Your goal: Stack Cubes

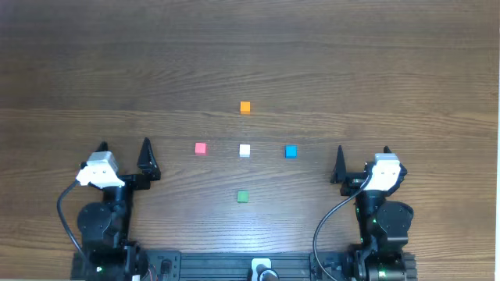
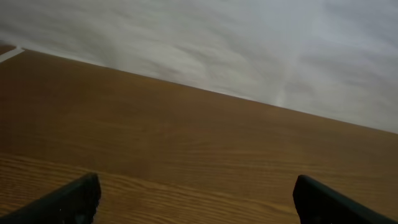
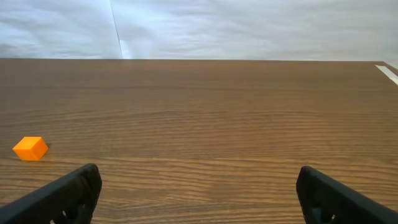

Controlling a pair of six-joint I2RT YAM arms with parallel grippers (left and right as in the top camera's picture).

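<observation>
Fingers of your left gripper [image 1: 125, 146] are wide apart. Then pink cube [image 1: 201, 147], white cube [image 1: 244, 150] with orange cube [image 1: 245, 107] beyond it and green cube [image 1: 242, 197] nearer you, then blue cube [image 1: 291, 151], none touching. Fingers of your right gripper [image 1: 363, 150] are apart too.

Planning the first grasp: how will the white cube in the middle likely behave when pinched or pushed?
The white cube has flat faces and crisp edges, so it is probably rigid and should slide, not roll, if pushed. It looks small on the smooth wooden table, so likely light, and may skid under an off-centre pinch.
</observation>
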